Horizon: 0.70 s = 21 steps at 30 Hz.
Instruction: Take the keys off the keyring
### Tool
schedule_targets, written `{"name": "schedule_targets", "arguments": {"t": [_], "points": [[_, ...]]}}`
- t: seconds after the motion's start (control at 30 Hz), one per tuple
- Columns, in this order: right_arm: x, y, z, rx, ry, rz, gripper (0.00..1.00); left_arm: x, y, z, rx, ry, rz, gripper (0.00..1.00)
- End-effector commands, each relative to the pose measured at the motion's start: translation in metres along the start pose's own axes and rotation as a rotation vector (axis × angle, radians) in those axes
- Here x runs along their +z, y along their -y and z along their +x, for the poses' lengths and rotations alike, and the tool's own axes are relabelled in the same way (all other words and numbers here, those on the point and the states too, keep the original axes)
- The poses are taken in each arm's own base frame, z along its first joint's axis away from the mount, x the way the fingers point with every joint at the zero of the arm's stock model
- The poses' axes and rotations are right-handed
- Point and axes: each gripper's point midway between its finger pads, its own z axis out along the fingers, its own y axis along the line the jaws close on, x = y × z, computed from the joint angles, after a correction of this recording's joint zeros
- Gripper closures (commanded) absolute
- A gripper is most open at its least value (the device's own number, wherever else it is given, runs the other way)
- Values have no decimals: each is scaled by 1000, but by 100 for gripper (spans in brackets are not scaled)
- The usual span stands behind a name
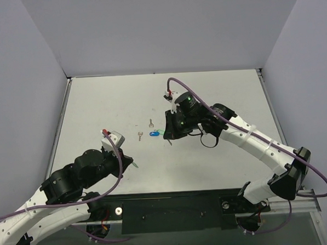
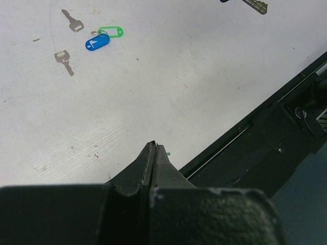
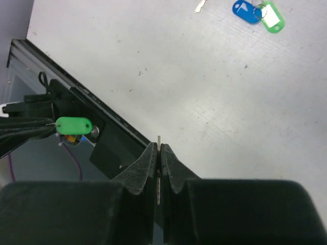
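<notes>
Two bare silver keys [image 1: 151, 122] [image 1: 140, 136] lie loose on the white table; they also show in the left wrist view [image 2: 73, 21] [image 2: 64, 60]. A blue tag [image 1: 153, 134] and a green tag [image 1: 160, 132] lie together on a small ring [image 2: 100, 33]. My right gripper [image 1: 168, 136] hovers just right of them, shut on a thin silver key [image 3: 159, 139] seen edge-on. My left gripper [image 1: 131, 162] is near the front edge, fingers pressed together [image 2: 153, 144]. A green plastic-headed piece [image 3: 74, 125] sticks out of its tip.
The black front rail [image 1: 173, 210] runs along the table's near edge, with cables [image 1: 100, 229] below it. Grey walls close the table's left [image 1: 25, 108], back and right sides. The right arm's purple cable [image 1: 218, 111] loops over the table.
</notes>
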Motion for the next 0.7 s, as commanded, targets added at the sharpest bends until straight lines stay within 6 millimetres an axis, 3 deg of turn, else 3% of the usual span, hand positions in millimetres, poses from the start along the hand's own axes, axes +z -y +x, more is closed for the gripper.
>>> {"name": "schedule_targets", "arguments": {"t": [0.0, 0.3, 0.5, 0.67], "points": [[12, 23, -19, -28, 26, 123, 100, 3, -7, -17, -35, 72, -57, 100], [55, 51, -44, 2, 19, 230, 100, -3, -27, -20, -78, 116, -157, 100], [105, 74, -50, 13, -41, 306, 100, -1, -30, -19, -76, 102, -183, 100], [133, 90, -56, 27, -53, 359, 100, -5, -33, -22, -92, 132, -182, 100]]}}
